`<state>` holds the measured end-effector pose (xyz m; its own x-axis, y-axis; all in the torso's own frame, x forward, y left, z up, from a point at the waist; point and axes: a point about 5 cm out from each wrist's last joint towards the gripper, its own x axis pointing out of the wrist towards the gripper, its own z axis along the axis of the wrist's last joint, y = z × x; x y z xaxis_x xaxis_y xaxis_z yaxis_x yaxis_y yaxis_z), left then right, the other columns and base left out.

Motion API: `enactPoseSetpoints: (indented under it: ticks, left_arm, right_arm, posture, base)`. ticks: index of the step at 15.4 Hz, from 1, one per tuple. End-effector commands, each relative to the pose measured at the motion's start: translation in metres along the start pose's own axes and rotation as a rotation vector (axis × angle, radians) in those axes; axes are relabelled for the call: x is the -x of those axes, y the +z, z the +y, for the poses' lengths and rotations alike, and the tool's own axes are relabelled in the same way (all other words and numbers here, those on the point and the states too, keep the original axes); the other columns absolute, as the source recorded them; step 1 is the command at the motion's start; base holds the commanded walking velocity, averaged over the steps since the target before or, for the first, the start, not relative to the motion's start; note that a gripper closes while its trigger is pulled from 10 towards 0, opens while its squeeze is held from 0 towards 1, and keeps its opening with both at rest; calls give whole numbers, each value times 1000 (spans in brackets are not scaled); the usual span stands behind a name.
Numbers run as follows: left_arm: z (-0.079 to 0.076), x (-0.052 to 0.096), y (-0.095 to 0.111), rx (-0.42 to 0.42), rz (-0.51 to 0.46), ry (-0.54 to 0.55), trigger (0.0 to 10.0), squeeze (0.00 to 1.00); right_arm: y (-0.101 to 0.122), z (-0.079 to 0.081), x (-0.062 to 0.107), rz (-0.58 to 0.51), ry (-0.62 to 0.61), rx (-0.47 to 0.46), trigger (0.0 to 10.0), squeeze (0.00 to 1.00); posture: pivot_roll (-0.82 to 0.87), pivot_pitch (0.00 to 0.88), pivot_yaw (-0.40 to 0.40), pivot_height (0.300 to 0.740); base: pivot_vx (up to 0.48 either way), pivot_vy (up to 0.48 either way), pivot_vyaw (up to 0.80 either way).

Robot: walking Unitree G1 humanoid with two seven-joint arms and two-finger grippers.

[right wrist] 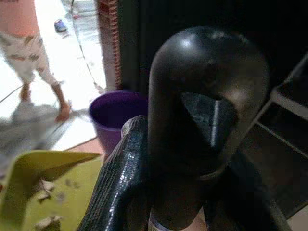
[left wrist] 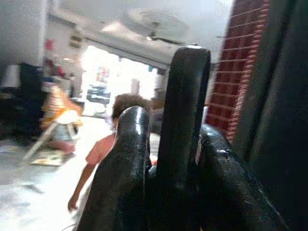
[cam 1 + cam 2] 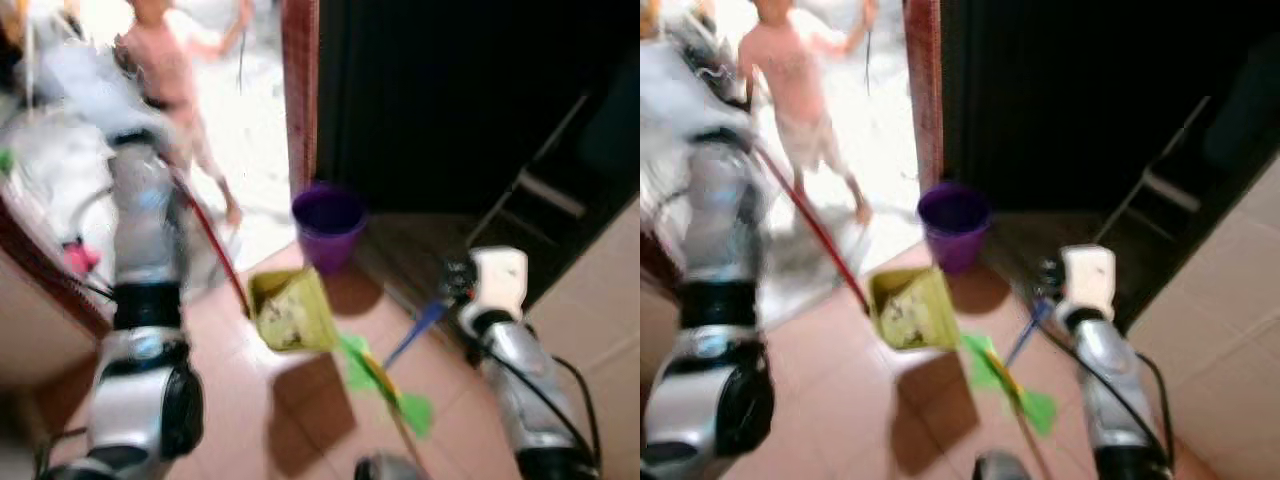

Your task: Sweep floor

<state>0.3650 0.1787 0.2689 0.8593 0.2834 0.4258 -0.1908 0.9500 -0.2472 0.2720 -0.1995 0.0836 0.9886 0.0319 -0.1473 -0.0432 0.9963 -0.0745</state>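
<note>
— Right wrist view: what do the right gripper [image 1: 192, 192] fingers [image 1: 120, 183] hold?
— They are closed around a dark broom handle [image 1: 202, 110]. Beyond them stand the yellow dustpan [image 1: 43, 192], scraps inside, and a purple bucket [image 1: 115, 113].
— And the left gripper [image 2: 163, 192]?
— Clamped on the dustpan's handle [image 2: 183, 120]; a person [image 2: 106, 149] walks beyond.

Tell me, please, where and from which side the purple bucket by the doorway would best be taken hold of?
Probably by the rim, from above. The purple bucket stands upright on the floor with its mouth open upward, so one finger could slip inside and one outside the wall. The side facing the robot looks clearest; a red brick pillar stands close behind it. No handle can be made out in these blurred pictures.
</note>
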Motion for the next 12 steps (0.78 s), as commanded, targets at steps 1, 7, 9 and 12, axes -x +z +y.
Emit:
enactPoseSetpoints:
  ticks: [1, 7, 9, 12]
  left_arm:
    - [5, -12, 35, 75, -147, 36, 10000, 0]
    - [5, -28, 56, 117, -211, 67, 10000, 0]
    - [6, -32, 60, 110, -226, 72, 10000, 0]
    - [9, -34, 57, 89, -227, 98, 10000, 0]
  right_arm:
    - [-5, 1, 1, 40, -8, 44, 10000, 0]
    - [-8, 2, 1, 50, 7, 37, 10000, 0]
    - [-8, 3, 1, 51, 12, 37, 10000, 0]
    - [-8, 6, 2, 53, 19, 36, 10000, 0]
  posture:
    - [-138, 0, 31, 740]
    - [-146, 0, 34, 740]
    - [-143, 0, 34, 740]
    - [-145, 0, 41, 740]
  base:
    - [416, 0, -506]
    - [415, 87, 0]
    - [401, 262, 0]
    - [399, 269, -400]
